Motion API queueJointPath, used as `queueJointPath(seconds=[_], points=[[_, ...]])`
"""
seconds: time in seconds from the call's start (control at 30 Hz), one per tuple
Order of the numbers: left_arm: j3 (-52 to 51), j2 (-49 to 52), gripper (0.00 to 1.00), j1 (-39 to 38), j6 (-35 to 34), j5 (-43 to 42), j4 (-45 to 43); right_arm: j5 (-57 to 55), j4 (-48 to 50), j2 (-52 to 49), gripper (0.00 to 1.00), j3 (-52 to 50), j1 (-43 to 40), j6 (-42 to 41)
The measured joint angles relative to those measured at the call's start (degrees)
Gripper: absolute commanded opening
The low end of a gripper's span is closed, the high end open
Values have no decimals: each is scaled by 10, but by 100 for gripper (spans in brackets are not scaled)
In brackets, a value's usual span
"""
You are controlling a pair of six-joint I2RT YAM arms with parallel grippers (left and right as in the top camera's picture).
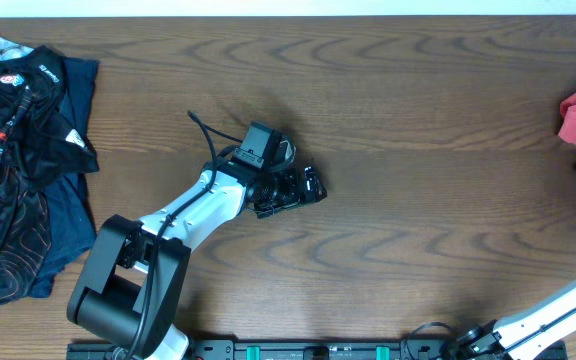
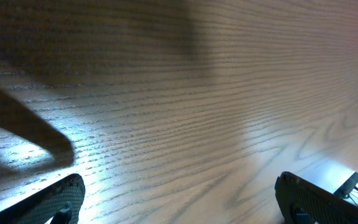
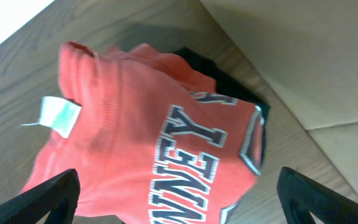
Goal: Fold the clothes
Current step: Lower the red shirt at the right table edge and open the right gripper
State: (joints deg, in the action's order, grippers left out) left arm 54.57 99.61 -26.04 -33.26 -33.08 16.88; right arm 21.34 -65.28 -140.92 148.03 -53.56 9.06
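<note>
The coral-red T-shirt lies crumpled at the right edge of the table on a dark cloth, its white label and block lettering turned up. The right gripper hangs above it, fingers wide apart, one at each side, not clamped on it. The left gripper is near the middle of the table, fingers also wide apart over bare wood; a heap of dark clothes lies at the far left.
</note>
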Motion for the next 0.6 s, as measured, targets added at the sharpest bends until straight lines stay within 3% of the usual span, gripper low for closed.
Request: queueJointPath(seconds=[0.07,0.13,0.2,0.23,0.27,0.6], points=[[0,0,99,0,0,0,0,4,1,0,98,0,1,0],[0,0,99,0,0,0,0,22,5,0,75,0,4,2],[0,0,99,0,0,0,0,49,7,0,43,0,9,2],[0,0,99,0,0,0,-1,60,6,0,16,0,12,2],[0,0,99,0,0,0,-1,70,5,0,2,1,15,2],[0,0,99,0,0,0,-4,39,-2,0,1,4,86,-45]])
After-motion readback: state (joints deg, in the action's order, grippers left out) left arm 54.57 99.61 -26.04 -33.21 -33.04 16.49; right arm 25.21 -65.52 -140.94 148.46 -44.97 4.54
